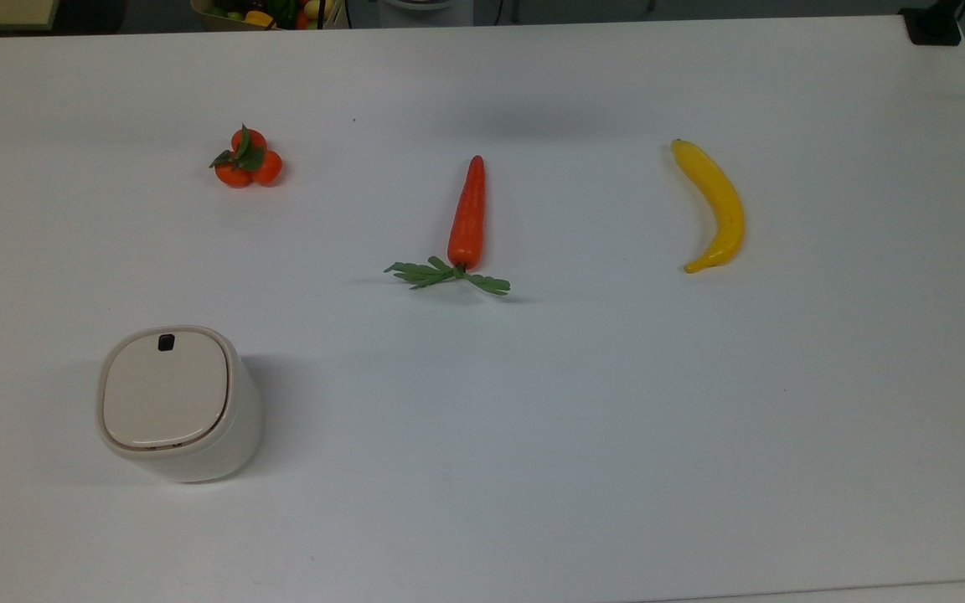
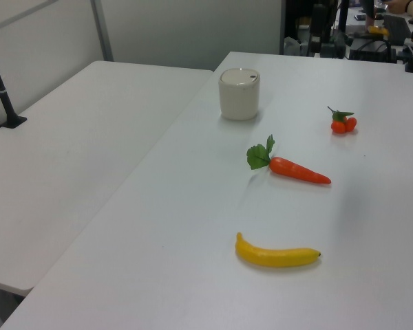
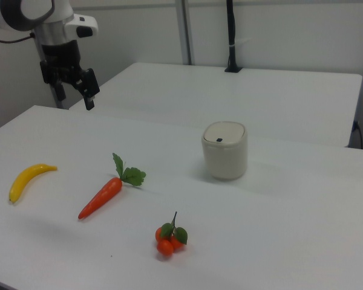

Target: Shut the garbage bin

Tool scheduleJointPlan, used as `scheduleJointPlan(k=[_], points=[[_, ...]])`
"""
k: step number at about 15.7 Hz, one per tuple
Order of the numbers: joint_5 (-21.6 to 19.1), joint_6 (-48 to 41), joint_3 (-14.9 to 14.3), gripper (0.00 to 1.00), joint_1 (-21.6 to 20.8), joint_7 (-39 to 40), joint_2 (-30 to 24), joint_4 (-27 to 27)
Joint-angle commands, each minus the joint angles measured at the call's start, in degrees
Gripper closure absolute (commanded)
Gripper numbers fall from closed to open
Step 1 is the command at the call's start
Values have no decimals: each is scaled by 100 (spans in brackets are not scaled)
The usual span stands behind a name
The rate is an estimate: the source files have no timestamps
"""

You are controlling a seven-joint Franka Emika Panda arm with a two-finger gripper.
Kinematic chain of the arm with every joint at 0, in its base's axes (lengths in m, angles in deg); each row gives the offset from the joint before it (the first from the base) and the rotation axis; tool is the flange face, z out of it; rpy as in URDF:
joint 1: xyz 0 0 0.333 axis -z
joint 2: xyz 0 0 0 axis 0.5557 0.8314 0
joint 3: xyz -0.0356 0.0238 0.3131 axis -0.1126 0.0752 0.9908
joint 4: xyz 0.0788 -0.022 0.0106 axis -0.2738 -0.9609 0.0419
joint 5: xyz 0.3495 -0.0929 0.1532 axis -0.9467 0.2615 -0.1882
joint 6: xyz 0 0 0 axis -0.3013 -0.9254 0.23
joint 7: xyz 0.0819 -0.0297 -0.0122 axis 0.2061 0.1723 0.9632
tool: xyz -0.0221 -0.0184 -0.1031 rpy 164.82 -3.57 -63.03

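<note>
Bin: small cream-white plastic garbage bin (image 1: 181,406) with rounded-square body; stands upright on white table (image 1: 616,419), near the top view's lower-left corner.
Lid: flat beige lid (image 1: 162,389) with small black latch mark at one edge; appears seated flush with the rim, judged already closed.
Gripper: black two-finger gripper (image 3: 74,92) on white arm; raised above the table's far edge at the right view's upper left; fingers parted, holding nothing.
Key relation: bin lies well apart from gripper, toward the right view's right and lower; orange plastic carrot with green leaves (image 3: 106,190) lies off to one side of the line between them.
Approach: any further press calls for travel across the table, then descent onto the lid's centre.
Bystanders: yellow plastic banana (image 1: 713,205) and cluster of small orange tangerines (image 1: 248,159); both well apart from bin.
Risk: off-centre push likely tips the light bin.
</note>
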Motion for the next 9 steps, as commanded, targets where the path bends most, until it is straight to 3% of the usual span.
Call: scheduleJointPlan(k=[1,9], points=[[185,446,-46,0,-16,444,-306,-553],[194,746,-196,0,-148,534,-306,-676]])
